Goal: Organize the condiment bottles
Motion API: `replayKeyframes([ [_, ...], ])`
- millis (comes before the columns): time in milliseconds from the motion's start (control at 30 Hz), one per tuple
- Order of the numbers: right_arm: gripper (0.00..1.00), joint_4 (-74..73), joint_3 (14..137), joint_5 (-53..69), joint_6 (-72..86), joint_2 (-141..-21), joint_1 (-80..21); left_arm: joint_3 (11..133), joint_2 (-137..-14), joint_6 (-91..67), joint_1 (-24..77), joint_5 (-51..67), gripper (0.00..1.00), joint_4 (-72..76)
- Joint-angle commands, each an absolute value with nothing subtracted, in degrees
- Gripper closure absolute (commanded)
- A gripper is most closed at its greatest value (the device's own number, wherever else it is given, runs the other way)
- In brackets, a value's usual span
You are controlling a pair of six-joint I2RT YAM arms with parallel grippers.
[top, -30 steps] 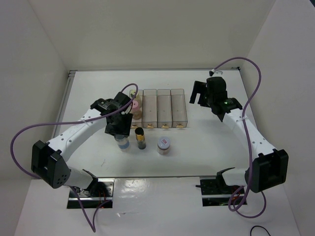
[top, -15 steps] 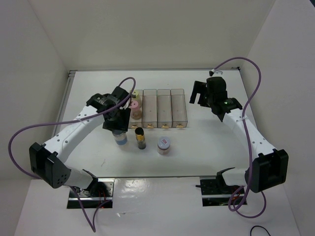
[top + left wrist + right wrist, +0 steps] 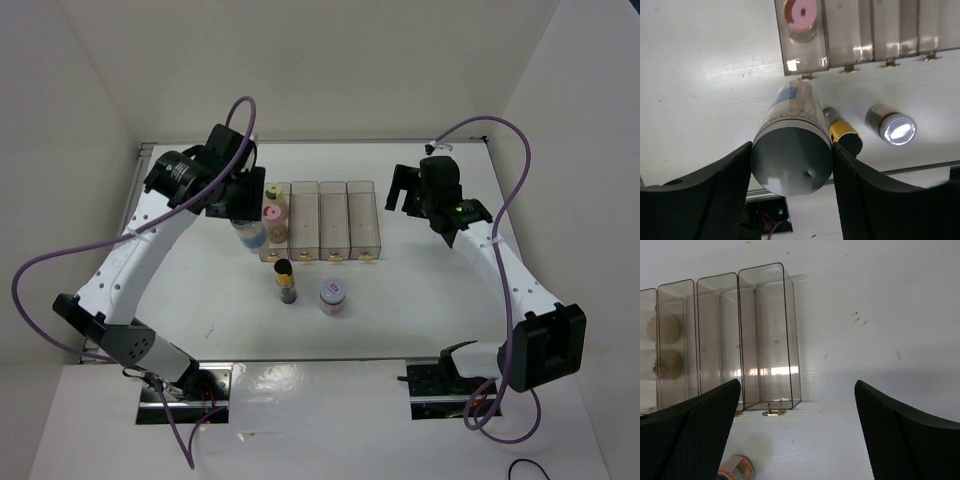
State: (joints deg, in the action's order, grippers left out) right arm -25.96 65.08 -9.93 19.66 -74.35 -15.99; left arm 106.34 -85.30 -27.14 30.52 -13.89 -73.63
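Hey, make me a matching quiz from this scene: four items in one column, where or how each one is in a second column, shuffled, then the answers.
1. blue-label jar
2. pink-lid jar
3. dark gold-band bottle
4. rightmost bin

A. empty
B. standing on the table
C. held in the left gripper
D. inside the leftmost bin

Pairs: 1-C, 2-D, 3-B, 4-A.
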Motion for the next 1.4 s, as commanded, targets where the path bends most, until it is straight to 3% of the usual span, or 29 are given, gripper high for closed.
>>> replayKeyframes([
  [0, 0.01, -24.2, 65.3, -11.1, 19.4, -72.2, -16.5, 115.2, -87.2, -24.6, 30.7, -14.1, 0.46, -71.7],
  [367, 0.01, -24.7, 65.3, -12.7, 20.5, -71.1, -16.5, 129.5, -102.2, -17.5, 30.7, -12.7, 0.45, -63.6],
  [667, 0.01, -25.2, 64.8, -14.4, 21.0, -70.0, -16.5, 129.5, -107.8, -15.6, 30.7, -12.1, 0.45, -55.9],
  [1367, 0.01, -25.8, 63.7, -14.4, 22.1, -71.5, -16.5, 136.8, -122.3, -14.0, 30.1, -9.8, 0.45, -53.6],
])
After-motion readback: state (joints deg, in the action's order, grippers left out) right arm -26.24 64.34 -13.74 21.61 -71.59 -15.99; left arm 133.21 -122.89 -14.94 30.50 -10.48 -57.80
